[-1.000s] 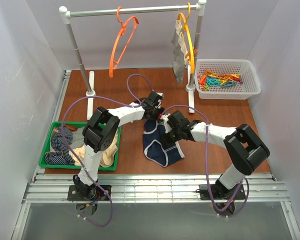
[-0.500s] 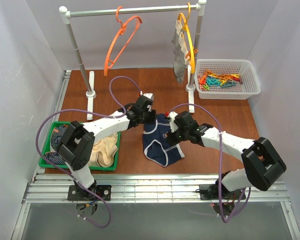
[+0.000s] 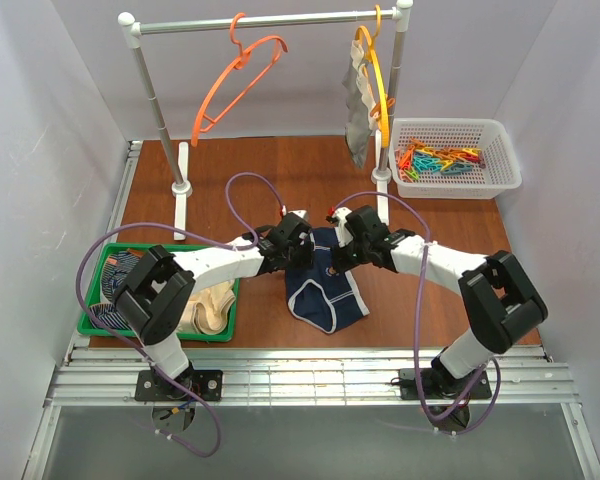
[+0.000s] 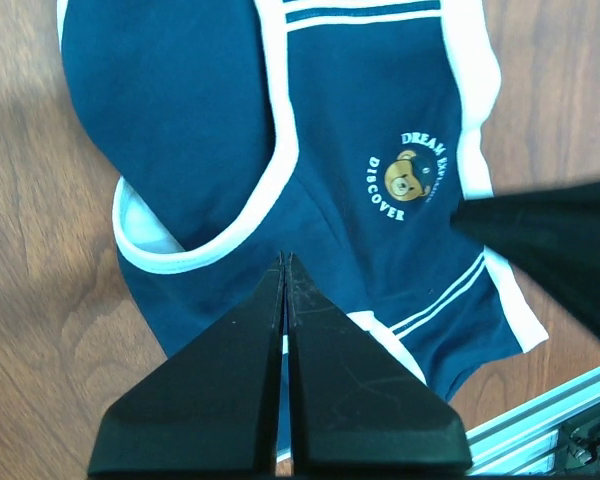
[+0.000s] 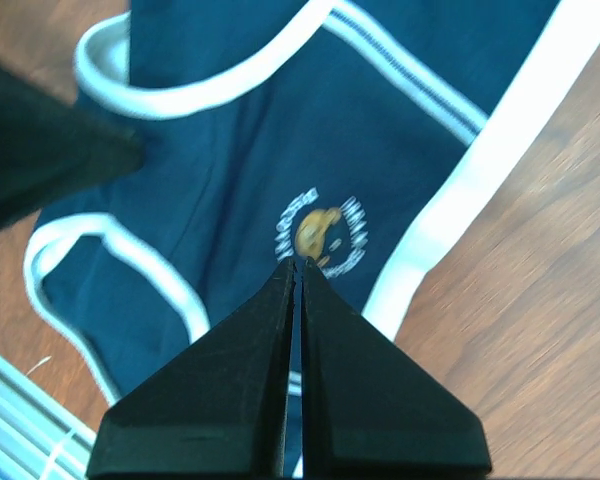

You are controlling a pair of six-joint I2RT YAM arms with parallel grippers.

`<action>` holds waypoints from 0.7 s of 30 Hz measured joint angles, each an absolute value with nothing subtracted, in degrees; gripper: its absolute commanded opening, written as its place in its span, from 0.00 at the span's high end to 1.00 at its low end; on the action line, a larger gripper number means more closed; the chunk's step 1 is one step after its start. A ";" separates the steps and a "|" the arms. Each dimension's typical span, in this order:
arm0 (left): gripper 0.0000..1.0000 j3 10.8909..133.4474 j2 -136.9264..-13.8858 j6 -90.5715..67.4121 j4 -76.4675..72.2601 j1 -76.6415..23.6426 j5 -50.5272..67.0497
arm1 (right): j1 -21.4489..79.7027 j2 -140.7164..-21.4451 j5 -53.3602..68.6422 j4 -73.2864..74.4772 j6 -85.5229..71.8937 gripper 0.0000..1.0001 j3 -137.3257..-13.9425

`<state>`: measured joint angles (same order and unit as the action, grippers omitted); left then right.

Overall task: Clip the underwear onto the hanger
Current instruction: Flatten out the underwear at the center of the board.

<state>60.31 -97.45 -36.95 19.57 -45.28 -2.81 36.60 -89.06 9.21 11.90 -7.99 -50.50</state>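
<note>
My left jaws are pressed together, empty; right jaws likewise. Underwear [image 3: 325, 285] lies flat on the desk [image 3: 430, 210], just under both tips. Soft, light, limp; likely bunches. Best hold: white waistband [image 5: 480, 160]. Hanger [image 3: 242, 82] hangs well beyond, on the rail [image 3: 300, 18].

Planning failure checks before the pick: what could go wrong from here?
1. The left gripper and right gripper are both shut over the underwear; descending like that may push the fabric rather than pinch it.
2. They sit close together, so they could collide.
3. The hanger hangs tilted on the rail by its hook and may swing when touched.
</note>
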 measured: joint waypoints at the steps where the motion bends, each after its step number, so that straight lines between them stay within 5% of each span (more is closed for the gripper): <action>1: 1.00 60.29 -97.67 -37.30 19.70 -45.30 -2.81 | 36.16 -90.15 9.30 11.84 -7.68 0.99 -51.29; 21: 1.00 58.61 -100.49 -41.65 24.10 -45.52 -4.54 | 33.69 -102.98 10.48 12.19 -5.39 0.99 -59.31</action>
